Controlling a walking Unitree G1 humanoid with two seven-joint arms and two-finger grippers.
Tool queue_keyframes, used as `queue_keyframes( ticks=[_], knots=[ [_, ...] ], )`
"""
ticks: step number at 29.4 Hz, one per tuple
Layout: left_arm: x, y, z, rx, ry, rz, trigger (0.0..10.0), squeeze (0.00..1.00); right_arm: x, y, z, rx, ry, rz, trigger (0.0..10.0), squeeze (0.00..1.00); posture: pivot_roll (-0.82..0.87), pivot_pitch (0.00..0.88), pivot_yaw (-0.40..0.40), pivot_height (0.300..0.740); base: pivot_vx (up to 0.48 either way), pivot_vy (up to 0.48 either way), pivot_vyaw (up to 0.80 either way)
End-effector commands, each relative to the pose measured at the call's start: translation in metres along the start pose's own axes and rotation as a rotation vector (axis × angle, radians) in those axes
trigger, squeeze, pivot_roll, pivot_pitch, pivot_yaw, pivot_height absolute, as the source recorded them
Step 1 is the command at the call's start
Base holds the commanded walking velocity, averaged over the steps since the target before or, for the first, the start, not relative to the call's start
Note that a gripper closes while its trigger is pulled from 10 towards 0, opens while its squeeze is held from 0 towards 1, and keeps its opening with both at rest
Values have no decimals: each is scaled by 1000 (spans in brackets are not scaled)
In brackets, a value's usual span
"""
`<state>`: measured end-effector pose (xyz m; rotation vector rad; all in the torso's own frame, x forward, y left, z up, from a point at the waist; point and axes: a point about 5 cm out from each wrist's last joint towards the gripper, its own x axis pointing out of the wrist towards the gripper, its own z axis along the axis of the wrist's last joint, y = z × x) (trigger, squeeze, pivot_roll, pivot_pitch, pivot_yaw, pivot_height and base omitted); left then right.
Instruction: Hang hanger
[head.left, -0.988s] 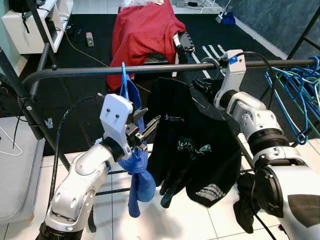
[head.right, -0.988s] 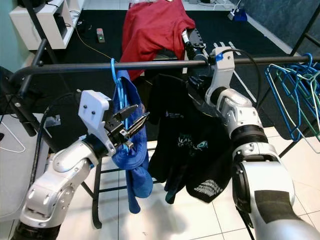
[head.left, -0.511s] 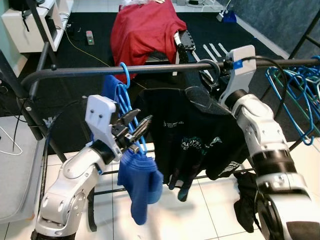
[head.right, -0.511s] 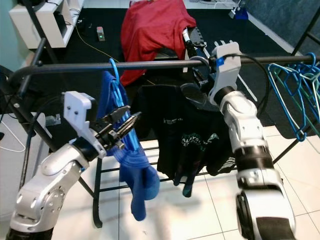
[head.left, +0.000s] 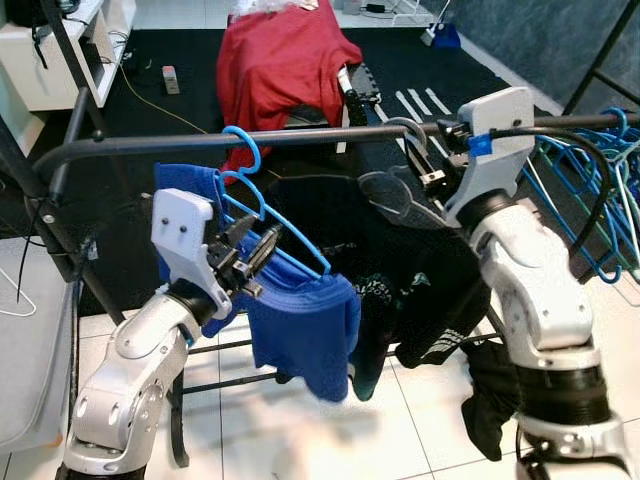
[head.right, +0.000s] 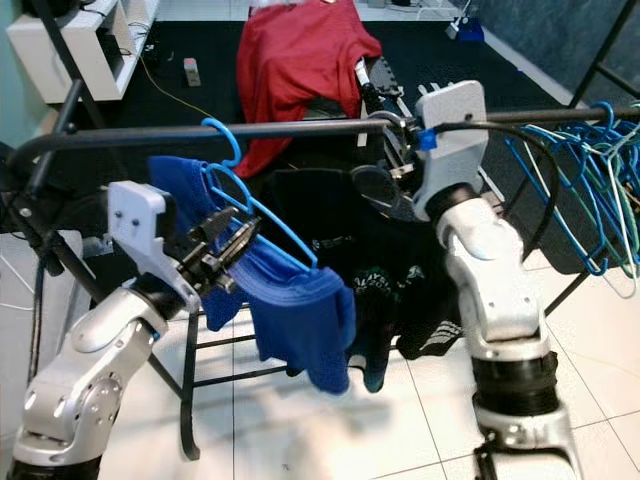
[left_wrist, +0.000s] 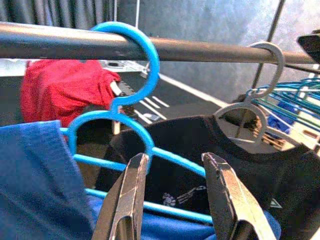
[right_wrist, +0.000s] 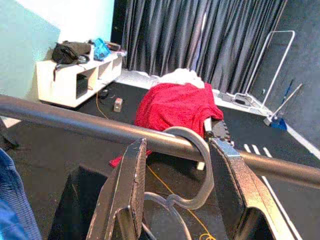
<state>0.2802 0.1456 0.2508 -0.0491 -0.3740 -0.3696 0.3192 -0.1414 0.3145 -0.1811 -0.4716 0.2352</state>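
A blue hanger (head.left: 262, 205) carrying a blue garment (head.left: 300, 325) hooks over the black rail (head.left: 150, 146). My left gripper (left_wrist: 175, 160) is open just below the hook, and the hanger's blue arm (left_wrist: 175, 156) runs across the gap between the fingers. Further right on the rail, a grey hanger hook (right_wrist: 192, 145) holds a black shirt (head.left: 420, 270). My right gripper (right_wrist: 178, 147) is open at rail height, its fingers on either side of that grey hook.
A bunch of blue and green hangers (head.left: 600, 190) hangs at the rail's right end. A red garment (head.left: 280, 60) is draped over something behind the rail. A white shelf (head.left: 60, 50) stands far left. Dark clothing (head.left: 490, 400) lies on the tiled floor.
The blue garment has swung from hanging narrow to spread wide along its hanger. The left gripper has drawn back left. The right arm rose to the rail; the black shirt stayed about where it was.
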Motion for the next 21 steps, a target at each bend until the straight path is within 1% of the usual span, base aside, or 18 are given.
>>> queue_keyframes(
  ticks=[1,2,3,4,5,6,7,9,10,12,13,15,17,18,19,21],
  knots=[
    [-4,10,-5,-6,18,73,10000,0,-9,17,-2,129,-13,37,10000,0,-65,184,-59,740,0,0,0],
    [-4,10,-5,-6,18,73,10000,0,-9,17,-2,129,-13,37,10000,0,-65,184,-59,740,0,0,0],
    [-7,14,-7,-2,35,103,10000,0,-13,28,-11,223,19,73,10000,0,-58,182,-62,740,0,0,0],
    [-7,14,-7,-2,35,103,10000,0,-13,28,-11,223,19,73,10000,0,-58,182,-62,740,0,0,0],
    [-10,17,-10,5,49,142,10000,0,-17,37,-26,303,75,83,10000,0,-46,179,-61,740,0,0,0],
    [-10,17,-10,5,49,142,10000,0,-17,37,-26,303,75,83,10000,0,-46,179,-61,740,0,0,0],
    [-13,20,-12,0,62,167,10000,0,-21,43,-37,345,118,86,10000,0,-32,178,-58,740,0,0,0],
    [-13,20,-12,0,62,167,10000,0,-21,43,-37,345,118,86,10000,0,-32,178,-58,740,0,0,0],
    [-13,20,-14,-11,78,162,10000,0,-22,45,-43,352,145,83,10000,0,-19,182,-58,740,0,0,0],
    [-13,20,-14,-11,78,162,10000,0,-22,45,-43,352,145,83,10000,0,-19,182,-58,740,0,0,0],
    [-12,17,-15,-17,93,145,10000,0,-23,47,-48,350,165,79,10000,0,33,182,-67,740,0,0,0],
    [-12,17,-15,-17,93,145,10000,0,-23,47,-48,350,165,79,10000,0,33,182,-67,740,0,0,0],
    [-8,14,-17,8,114,122,10000,0,-24,45,-59,338,203,59,10000,0,84,177,-91,740,0,0,0],
    [-8,14,-17,8,114,122,10000,0,-24,45,-59,338,203,59,10000,0,84,177,-91,740,0,0,0],
    [-6,14,-18,14,115,133,10000,0,-24,43,-64,336,223,42,10000,0,81,182,-99,740,0,0,0],
    [-6,14,-18,14,115,133,10000,0,-24,43,-64,336,223,42,10000,0,81,182,-99,740,0,0,0]
  ],
)
